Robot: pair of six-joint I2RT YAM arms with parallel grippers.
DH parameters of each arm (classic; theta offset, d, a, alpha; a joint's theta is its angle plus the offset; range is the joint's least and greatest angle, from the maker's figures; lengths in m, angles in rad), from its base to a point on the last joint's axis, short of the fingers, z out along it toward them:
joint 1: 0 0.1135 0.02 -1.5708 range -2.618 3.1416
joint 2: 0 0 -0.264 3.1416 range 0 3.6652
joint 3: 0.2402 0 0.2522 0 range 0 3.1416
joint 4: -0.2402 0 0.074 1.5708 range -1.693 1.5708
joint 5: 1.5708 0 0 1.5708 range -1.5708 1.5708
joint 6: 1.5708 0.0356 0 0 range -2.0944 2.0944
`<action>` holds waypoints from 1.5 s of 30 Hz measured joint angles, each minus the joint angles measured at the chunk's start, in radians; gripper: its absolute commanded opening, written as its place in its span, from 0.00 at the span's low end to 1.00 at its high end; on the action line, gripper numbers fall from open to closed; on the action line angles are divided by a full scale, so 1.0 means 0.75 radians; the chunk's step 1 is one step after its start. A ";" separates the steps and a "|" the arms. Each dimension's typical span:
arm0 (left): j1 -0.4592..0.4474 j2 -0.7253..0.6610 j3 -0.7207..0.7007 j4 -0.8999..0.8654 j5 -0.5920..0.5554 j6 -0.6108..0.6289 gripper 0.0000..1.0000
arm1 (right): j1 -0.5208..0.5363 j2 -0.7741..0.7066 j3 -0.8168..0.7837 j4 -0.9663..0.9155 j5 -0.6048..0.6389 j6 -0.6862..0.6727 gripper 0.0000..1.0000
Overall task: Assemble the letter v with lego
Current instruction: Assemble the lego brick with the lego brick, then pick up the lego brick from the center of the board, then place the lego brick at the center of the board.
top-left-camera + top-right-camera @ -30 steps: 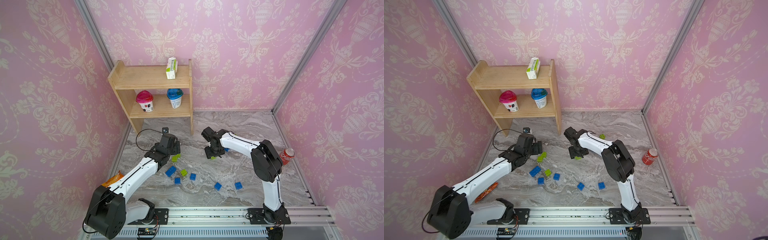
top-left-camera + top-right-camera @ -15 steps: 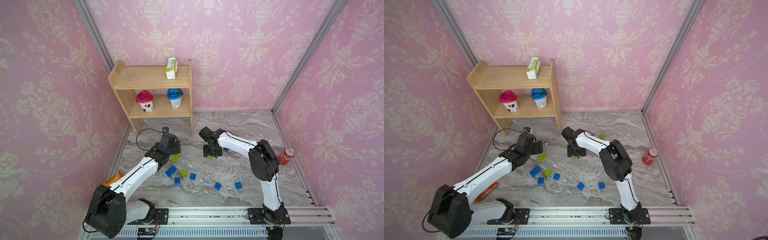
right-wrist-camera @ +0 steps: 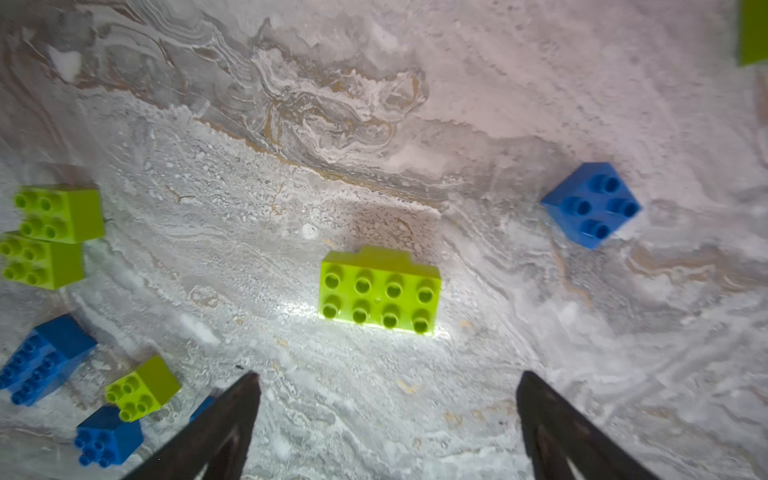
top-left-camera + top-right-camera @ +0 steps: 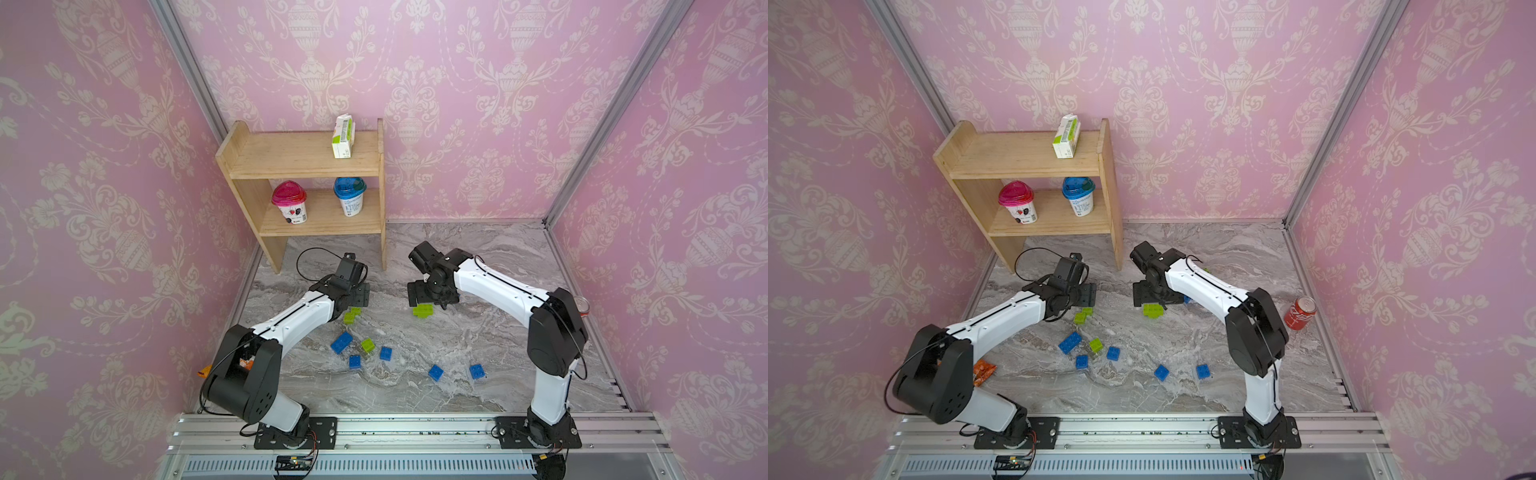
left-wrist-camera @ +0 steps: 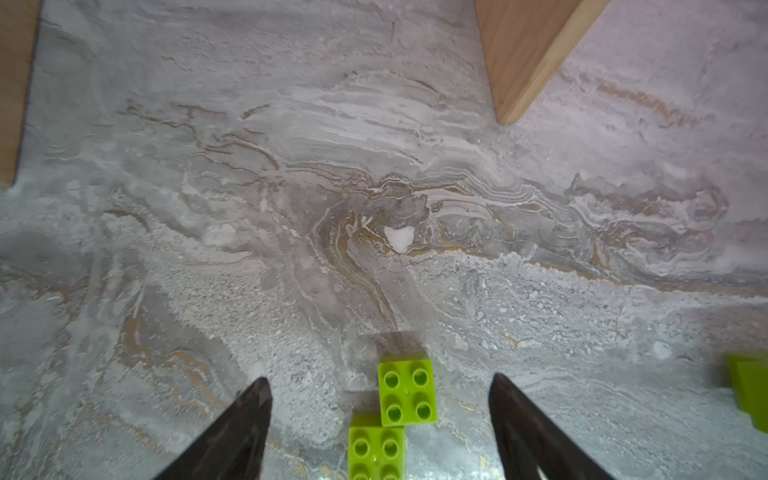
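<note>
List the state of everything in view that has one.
long green brick: studs up, lying free.
square green pair: studs up, touching, offset.
left gripper: open over the square green pair, no grip.
right gripper: open, empty, by the long green brick.
soda can: upright.
carton: lying on its side.
pink cup: lidded.
blue cup: lidded.
</note>
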 measured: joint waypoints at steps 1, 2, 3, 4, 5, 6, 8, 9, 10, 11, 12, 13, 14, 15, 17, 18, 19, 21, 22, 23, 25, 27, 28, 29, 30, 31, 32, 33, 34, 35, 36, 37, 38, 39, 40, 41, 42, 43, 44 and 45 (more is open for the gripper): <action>0.001 0.050 0.024 -0.015 0.010 0.009 0.76 | -0.022 -0.071 -0.036 -0.007 -0.002 -0.005 0.95; 0.001 0.086 0.038 -0.028 0.021 0.010 0.73 | -0.045 -0.133 -0.069 -0.013 -0.001 -0.005 0.95; 0.001 0.109 0.047 -0.044 0.033 0.011 0.71 | -0.062 -0.175 -0.094 -0.015 0.000 -0.005 0.95; 0.002 0.132 0.058 -0.064 0.043 0.013 0.68 | -0.084 -0.219 -0.124 -0.019 0.001 -0.005 0.94; 0.002 0.151 0.072 -0.086 0.054 0.013 0.68 | -0.107 -0.255 -0.154 -0.024 0.001 -0.005 0.94; 0.002 0.164 0.082 -0.103 0.061 0.012 0.68 | -0.122 -0.272 -0.174 -0.029 0.002 -0.005 0.94; 0.003 0.186 0.100 -0.127 0.078 0.011 0.63 | -0.148 -0.291 -0.225 -0.034 0.000 -0.005 0.93; 0.004 0.193 0.101 -0.131 0.082 0.007 0.60 | -0.155 -0.292 -0.246 -0.034 -0.001 -0.005 0.93; 0.004 0.204 0.101 -0.134 0.090 0.003 0.56 | -0.161 -0.292 -0.266 -0.035 -0.001 -0.005 0.92; 0.005 0.217 0.102 -0.134 0.101 -0.002 0.54 | -0.164 -0.292 -0.283 -0.035 -0.001 -0.005 0.92; 0.007 0.231 0.103 -0.135 0.112 -0.008 0.51 | -0.165 -0.292 -0.290 -0.037 -0.001 -0.006 0.92; 0.008 0.249 0.103 -0.137 0.122 -0.014 0.48 | -0.168 -0.292 -0.296 -0.038 -0.001 -0.006 0.92; 0.008 0.262 0.105 -0.142 0.130 -0.022 0.47 | -0.168 -0.293 -0.297 -0.038 -0.001 -0.009 0.91; 0.008 0.277 0.105 -0.144 0.139 -0.029 0.45 | -0.170 -0.295 -0.300 -0.035 -0.001 -0.010 0.91; 0.009 0.294 0.107 -0.152 0.147 -0.037 0.41 | -0.174 -0.308 -0.314 -0.031 0.000 -0.015 0.90; 0.009 0.297 0.108 -0.155 0.149 -0.040 0.38 | -0.179 -0.320 -0.326 -0.030 0.000 -0.015 0.90; 0.009 0.297 0.109 -0.159 0.149 -0.043 0.34 | -0.183 -0.332 -0.337 -0.030 0.001 -0.017 0.89; 0.009 0.297 0.123 -0.167 0.153 -0.050 0.25 | -0.196 -0.356 -0.355 -0.030 0.001 -0.019 0.89; 0.005 0.297 0.133 -0.172 0.152 -0.059 0.22 | -0.203 -0.366 -0.364 -0.028 0.001 -0.020 0.88; 0.001 0.297 0.142 -0.177 0.150 -0.066 0.20 | -0.211 -0.378 -0.375 -0.023 0.001 -0.020 0.88; -0.022 0.294 0.168 -0.189 0.144 -0.083 0.18 | -0.235 -0.407 -0.409 -0.014 0.000 -0.020 0.88; -0.069 0.280 0.192 -0.209 0.136 -0.118 0.17 | -0.269 -0.441 -0.455 -0.005 -0.003 -0.020 0.87; -0.114 0.264 0.206 -0.225 0.130 -0.143 0.17 | -0.292 -0.463 -0.487 0.002 -0.009 -0.020 0.87; -0.156 0.251 0.215 -0.239 0.122 -0.171 0.17 | -0.315 -0.481 -0.518 0.009 -0.012 -0.020 0.86; -0.218 0.231 0.226 -0.254 0.118 -0.207 0.17 | -0.340 -0.503 -0.555 0.015 -0.015 -0.020 0.86; -0.285 0.213 0.234 -0.264 0.110 -0.248 0.18 | -0.363 -0.522 -0.592 0.020 -0.019 -0.021 0.86; -0.350 0.198 0.239 -0.272 0.109 -0.286 0.18 | -0.385 -0.539 -0.624 0.023 -0.021 -0.022 0.86; -0.421 0.186 0.241 -0.274 0.111 -0.330 0.17 | -0.408 -0.556 -0.658 0.023 -0.025 -0.025 0.86; -0.488 0.180 0.241 -0.277 0.112 -0.376 0.16 | -0.426 -0.569 -0.684 0.024 -0.026 -0.028 0.86; -0.546 0.179 0.241 -0.279 0.114 -0.416 0.16 | -0.437 -0.579 -0.702 0.026 -0.031 -0.029 0.86; -0.600 0.181 0.240 -0.281 0.117 -0.458 0.16 | -0.449 -0.593 -0.723 0.028 -0.034 -0.030 0.86; -0.643 0.183 0.237 -0.280 0.121 -0.495 0.16 | -0.456 -0.604 -0.738 0.029 -0.035 -0.030 0.86; -0.672 0.187 0.234 -0.277 0.125 -0.524 0.16 | -0.462 -0.616 -0.750 0.030 -0.037 -0.030 0.86; -0.694 0.199 0.234 -0.270 0.129 -0.554 0.17 | -0.467 -0.629 -0.759 0.031 -0.041 -0.030 0.86; -0.704 0.217 0.234 -0.255 0.136 -0.575 0.18 | -0.468 -0.639 -0.762 0.033 -0.045 -0.030 0.85; -0.707 0.238 0.234 -0.243 0.138 -0.591 0.18 | -0.469 -0.645 -0.764 0.035 -0.045 -0.030 0.86; -0.707 0.266 0.234 -0.230 0.143 -0.601 0.21 | -0.469 -0.652 -0.765 0.037 -0.045 -0.030 0.86; -0.707 0.296 0.234 -0.221 0.147 -0.609 0.26 | -0.469 -0.657 -0.765 0.039 -0.045 -0.030 0.86; -0.707 0.320 0.234 -0.214 0.149 -0.616 0.32 | -0.469 -0.660 -0.765 0.039 -0.045 -0.030 0.86; -0.706 0.343 0.234 -0.211 0.152 -0.622 0.38 | -0.469 -0.664 -0.767 0.039 -0.045 -0.030 0.85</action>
